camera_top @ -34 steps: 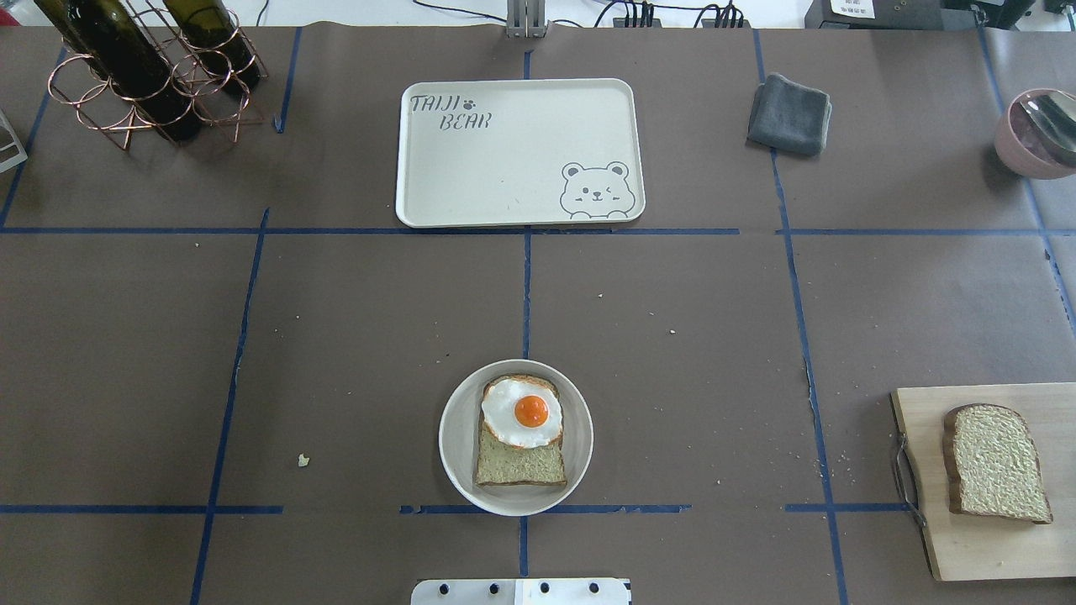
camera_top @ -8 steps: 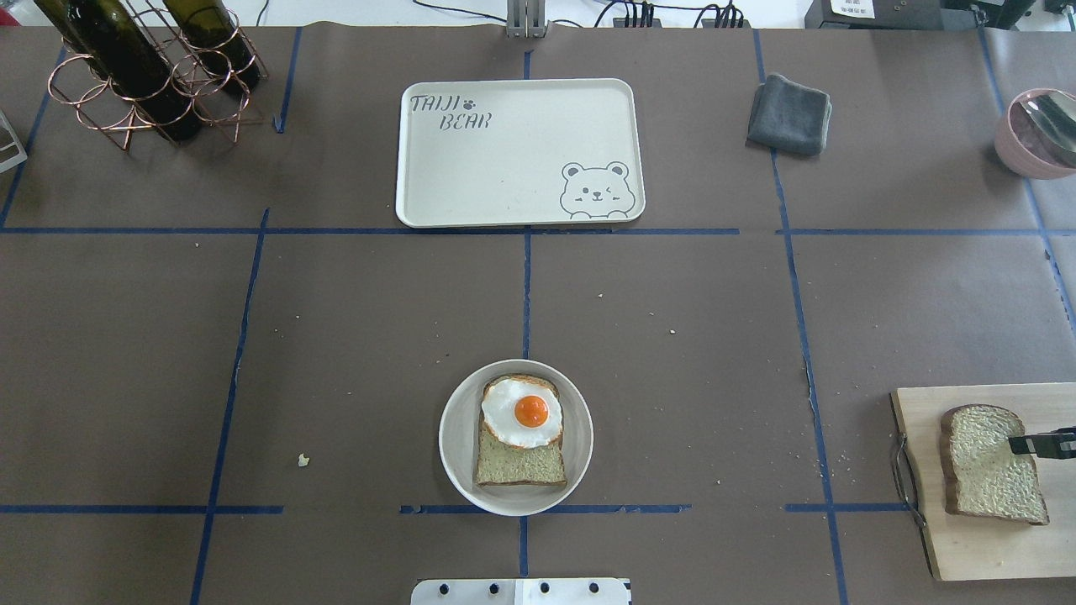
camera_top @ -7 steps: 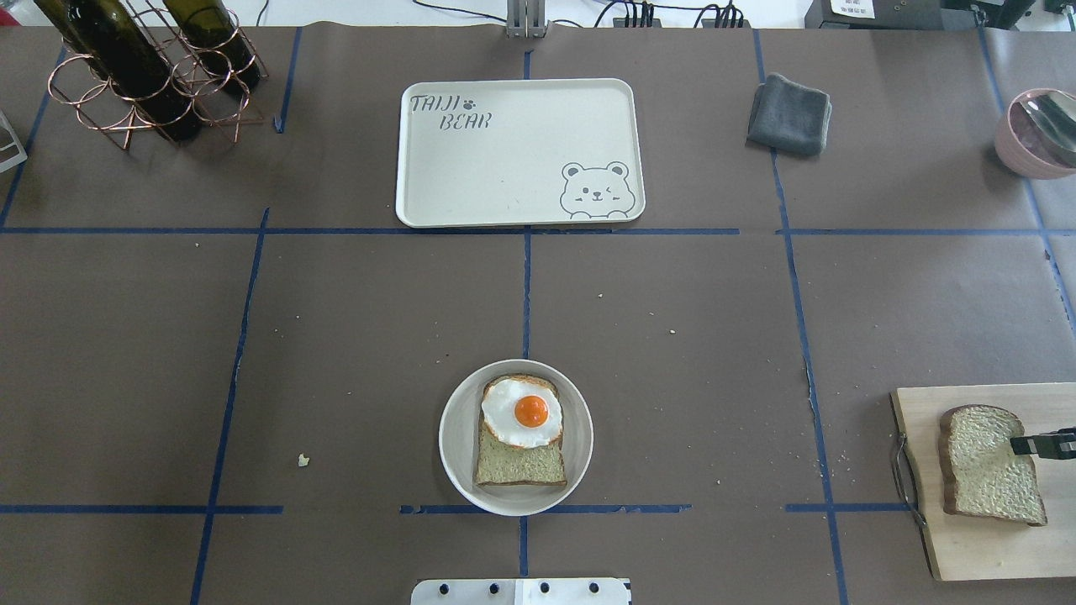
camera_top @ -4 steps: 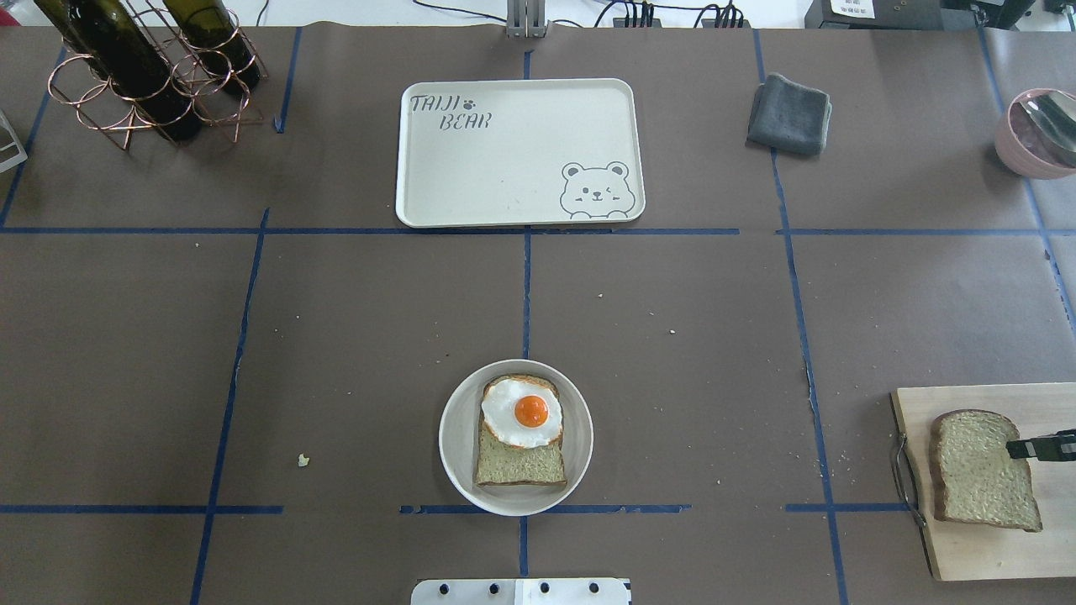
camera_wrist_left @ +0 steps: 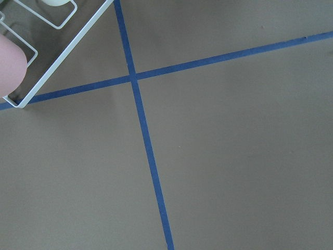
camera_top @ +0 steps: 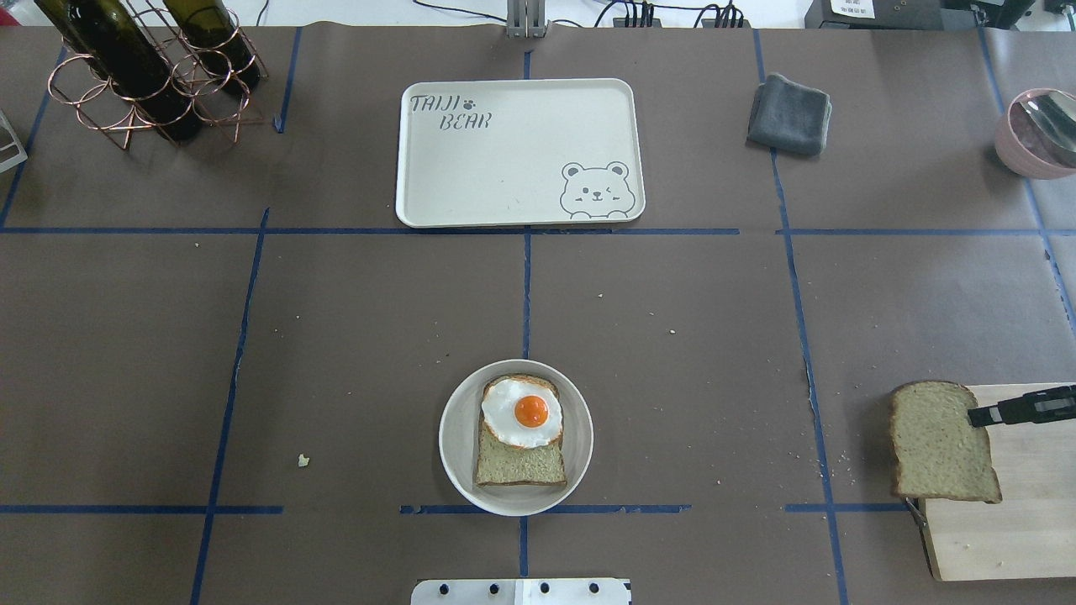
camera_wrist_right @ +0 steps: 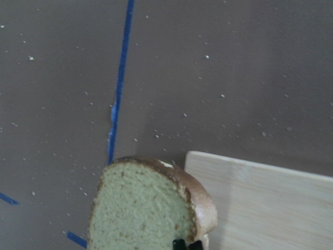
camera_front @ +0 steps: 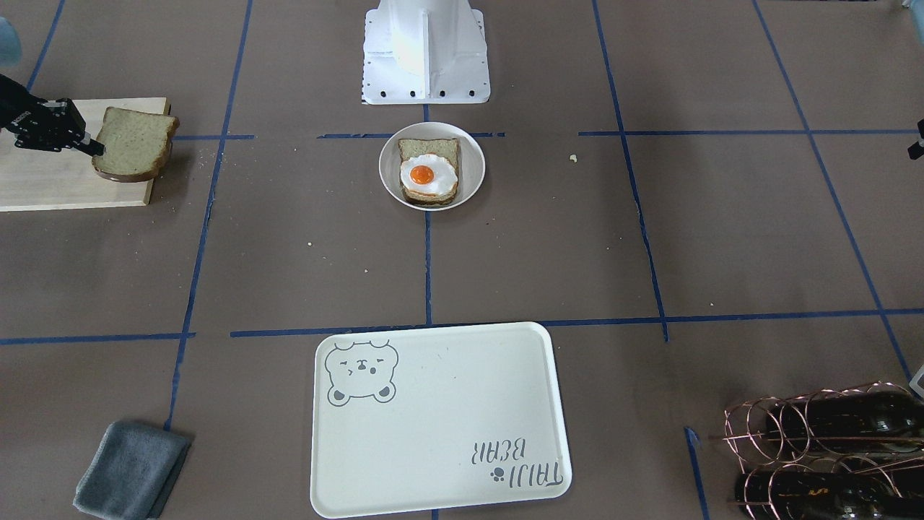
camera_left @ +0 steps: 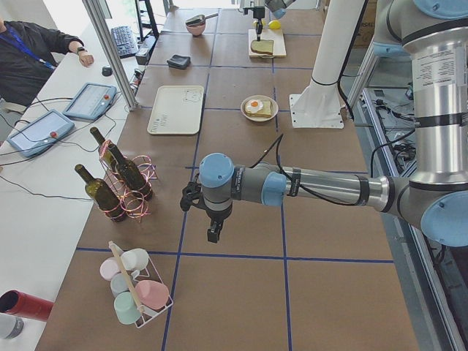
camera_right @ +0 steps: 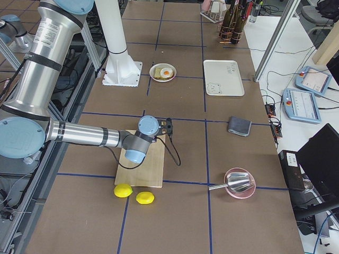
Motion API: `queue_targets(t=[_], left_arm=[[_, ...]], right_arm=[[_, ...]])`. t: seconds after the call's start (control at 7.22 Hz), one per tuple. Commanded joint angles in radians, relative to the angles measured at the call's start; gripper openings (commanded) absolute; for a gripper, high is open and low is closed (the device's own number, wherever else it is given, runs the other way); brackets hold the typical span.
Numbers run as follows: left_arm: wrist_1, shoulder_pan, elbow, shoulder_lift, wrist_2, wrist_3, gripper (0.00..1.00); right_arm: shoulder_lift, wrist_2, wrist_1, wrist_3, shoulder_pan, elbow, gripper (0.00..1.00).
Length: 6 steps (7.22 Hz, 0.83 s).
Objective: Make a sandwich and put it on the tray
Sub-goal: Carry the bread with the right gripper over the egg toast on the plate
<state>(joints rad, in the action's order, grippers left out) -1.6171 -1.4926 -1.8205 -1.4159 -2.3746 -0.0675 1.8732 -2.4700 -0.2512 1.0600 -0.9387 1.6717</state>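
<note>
My right gripper is shut on the right edge of a bread slice with pale speckled crumb and dark crust. It holds the slice above the left end of the wooden cutting board. In the right wrist view the slice fills the lower left. The other slice, with the fried egg on it, lies on the round white plate near the robot's base. The white bear tray lies at the far centre and holds nothing. My left gripper hangs over bare table far left; I cannot tell its state.
A copper rack with wine bottles stands far left. A grey cloth and a pink bowl with a spoon are far right. Two lemons lie beside the board. A wire rack of cups is near my left gripper.
My right gripper came in from the right, shut on the slice lying on the board, then lifted it and carried it left to the board's edge. The plate, the egg and the tray have not moved.
</note>
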Motion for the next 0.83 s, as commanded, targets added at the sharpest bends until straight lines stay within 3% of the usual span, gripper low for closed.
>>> queue_targets(t=[0.0,0.28,0.55,0.69], left_arm=[[-0.001,0.0,0.0,0.0,0.0,0.0,1.0],[-0.001,0.002,0.0,0.0,-0.002,0.0,1.0],[-0.006,0.002,0.001,-0.005,0.0,0.0,1.0],[-0.003,0.002,0.003,-0.014,0.0,0.0,1.0]], right_arm=[[-0.224,-0.02,-0.007,0.178,0.023,-0.012,0.0],[-0.44,0.015,-0.087,0.355,0.117,-0.012,0.0],[-0.564,0.234,-0.182,0.376,0.283,-0.009,0.0],[-0.616,0.3,-0.23,0.392,0.347,-0.012,0.0]])
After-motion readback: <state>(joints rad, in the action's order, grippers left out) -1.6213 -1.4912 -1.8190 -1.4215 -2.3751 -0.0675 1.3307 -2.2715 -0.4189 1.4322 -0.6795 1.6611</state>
